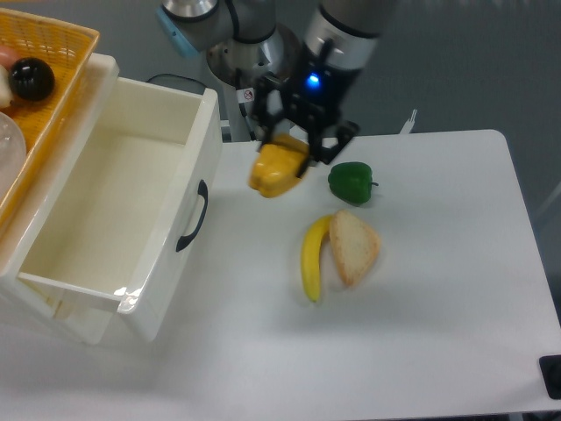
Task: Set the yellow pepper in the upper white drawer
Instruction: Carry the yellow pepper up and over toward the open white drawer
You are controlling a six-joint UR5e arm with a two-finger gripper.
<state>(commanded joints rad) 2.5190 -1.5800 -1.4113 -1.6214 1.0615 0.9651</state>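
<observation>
one gripper (282,158) pinches the yellow pepper (277,169) above the table (438,333), right of the upper white drawer (166,228).

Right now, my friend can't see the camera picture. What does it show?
The gripper holds a yellow pepper above the table, near an open white drawer. A green pepper, banana and bread lie on the table.

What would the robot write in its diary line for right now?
gripper: shut on yellow pepper | position: in air, right of upper white drawer | drawer: open | pepper in drawer: not yet
</observation>
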